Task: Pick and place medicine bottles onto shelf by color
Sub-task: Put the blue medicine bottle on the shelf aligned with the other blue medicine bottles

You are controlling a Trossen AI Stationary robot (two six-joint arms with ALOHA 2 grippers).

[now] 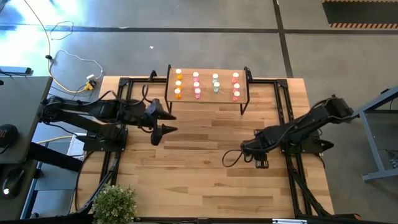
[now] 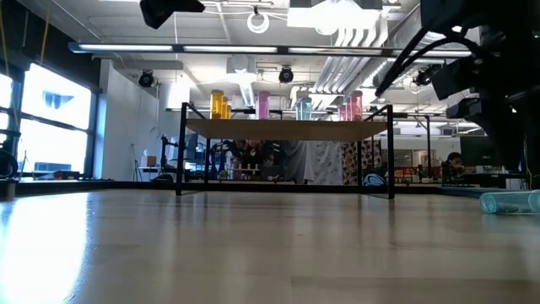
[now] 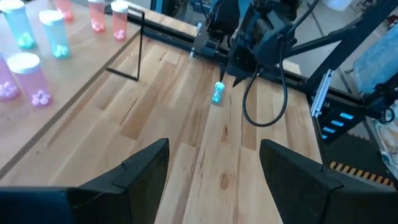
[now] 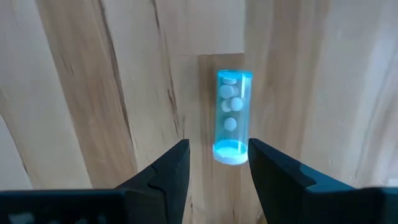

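The shelf (image 1: 206, 99) stands at the table's far middle. Bottles stand on it in columns: orange (image 1: 178, 84), pink (image 1: 196, 84), teal (image 1: 216, 83), red (image 1: 236, 86). One teal bottle (image 4: 232, 115) lies on its side on the tabletop; it also shows in the left wrist view (image 3: 217, 93) and the low view (image 2: 510, 201). My right gripper (image 4: 219, 155) points down over it, open, with a finger on either side of its pale cap end (image 4: 229, 152); I cannot tell whether a finger touches it. My left gripper (image 1: 166, 122) is open and empty, left of the shelf.
A black frame (image 1: 283, 99) runs along the table's left, right and far sides. A potted plant (image 1: 115, 204) stands at the near left corner. The right arm's cable loop (image 1: 232, 158) hangs by its gripper. Bare wood (image 1: 199, 168) lies between the arms.
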